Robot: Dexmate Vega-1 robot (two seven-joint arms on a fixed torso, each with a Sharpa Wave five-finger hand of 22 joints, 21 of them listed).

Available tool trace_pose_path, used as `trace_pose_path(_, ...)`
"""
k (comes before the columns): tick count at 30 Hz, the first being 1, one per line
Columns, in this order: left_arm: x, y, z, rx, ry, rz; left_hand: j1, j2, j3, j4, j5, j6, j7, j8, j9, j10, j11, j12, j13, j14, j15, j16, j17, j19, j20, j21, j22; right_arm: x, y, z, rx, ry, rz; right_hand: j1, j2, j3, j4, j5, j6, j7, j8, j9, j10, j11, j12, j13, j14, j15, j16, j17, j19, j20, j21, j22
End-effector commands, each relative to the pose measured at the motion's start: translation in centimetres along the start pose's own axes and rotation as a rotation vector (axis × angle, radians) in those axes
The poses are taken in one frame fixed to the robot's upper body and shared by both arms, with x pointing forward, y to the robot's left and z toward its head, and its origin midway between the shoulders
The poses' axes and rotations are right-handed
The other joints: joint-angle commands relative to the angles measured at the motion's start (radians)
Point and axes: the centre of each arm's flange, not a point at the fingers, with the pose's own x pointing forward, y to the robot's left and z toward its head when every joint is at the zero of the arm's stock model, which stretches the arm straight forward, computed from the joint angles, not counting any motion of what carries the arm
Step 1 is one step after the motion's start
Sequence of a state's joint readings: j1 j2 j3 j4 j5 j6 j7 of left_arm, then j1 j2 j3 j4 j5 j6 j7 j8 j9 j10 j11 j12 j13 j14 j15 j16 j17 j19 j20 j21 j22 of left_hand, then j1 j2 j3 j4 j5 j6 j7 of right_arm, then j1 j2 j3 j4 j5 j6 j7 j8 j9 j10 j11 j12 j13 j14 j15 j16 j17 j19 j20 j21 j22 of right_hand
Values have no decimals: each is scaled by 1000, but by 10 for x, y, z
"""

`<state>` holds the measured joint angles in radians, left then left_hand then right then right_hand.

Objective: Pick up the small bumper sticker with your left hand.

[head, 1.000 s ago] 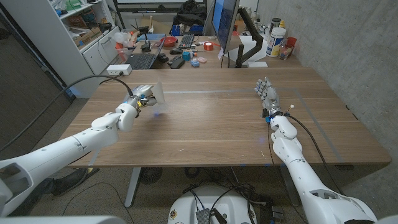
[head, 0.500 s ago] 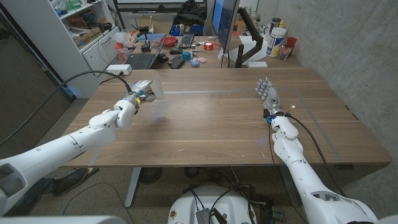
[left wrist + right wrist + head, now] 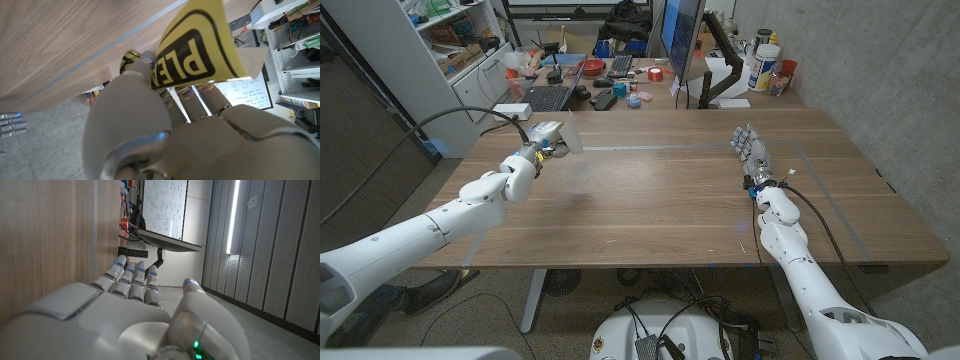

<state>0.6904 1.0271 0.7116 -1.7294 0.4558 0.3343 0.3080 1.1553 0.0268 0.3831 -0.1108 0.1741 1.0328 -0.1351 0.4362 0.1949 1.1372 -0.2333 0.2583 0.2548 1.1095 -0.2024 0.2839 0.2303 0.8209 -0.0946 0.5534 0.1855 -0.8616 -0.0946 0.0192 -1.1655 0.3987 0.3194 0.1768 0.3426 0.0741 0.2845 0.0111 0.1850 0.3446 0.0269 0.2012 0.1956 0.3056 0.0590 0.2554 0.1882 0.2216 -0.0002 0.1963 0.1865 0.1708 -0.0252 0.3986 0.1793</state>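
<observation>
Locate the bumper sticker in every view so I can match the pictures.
Head view: bumper sticker at upper left, held up by the left robot hand.
Left wrist view: yellow and black, at top centre, above that robot hand.
Right wrist view: not in it.
Shared landmark: the wooden table.

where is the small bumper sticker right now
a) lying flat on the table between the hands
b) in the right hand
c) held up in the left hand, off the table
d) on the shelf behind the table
c: the left hand grips the bumper sticker, yellow with black letters, above the table; the right hand holds nothing.
</observation>
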Motion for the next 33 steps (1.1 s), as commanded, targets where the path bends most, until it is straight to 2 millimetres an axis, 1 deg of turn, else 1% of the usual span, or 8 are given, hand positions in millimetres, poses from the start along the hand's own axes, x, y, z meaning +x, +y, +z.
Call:
trace_pose_path(1,3,22,-2,6,2,54,-6,0,3,4,0,10,8,5,4,28,20,3,68,9,-10,-2,5,-1,-8,6,0,2,3,-1,3,-1,3,-6,-2,1,-8,6,4,-2,0,1,7,2,-2,3,10,0,-1,0,6,1,-3,1)
trace_pose_path(9,4,38,-4,10,0,93,-7,-1,4,4,0,12,9,6,4,31,20,2,71,9,-10,-3,5,-1,-8,7,0,2,5,-1,2,-2,3,-6,-2,1,-9,6,4,-1,1,1,7,3,-3,4,11,-1,-1,0,8,0,-4,2)
trace_pose_path(16,4,48,-7,9,4,118,-7,-2,5,4,0,12,10,7,3,31,20,0,73,8,-11,-4,6,-2,-7,7,0,3,7,-1,2,-1,3,-6,-1,1,-10,6,4,-3,1,1,8,3,-4,4,11,-1,-1,0,9,0,-6,2)
trace_pose_path(33,4,51,-7,12,2,120,-12,-3,6,7,0,11,9,7,3,35,20,-4,79,10,-10,-6,8,-2,-7,9,0,5,10,-2,4,0,8,-7,0,1,-11,6,4,0,0,1,9,2,-5,4,11,-1,-2,0,10,0,-10,2)
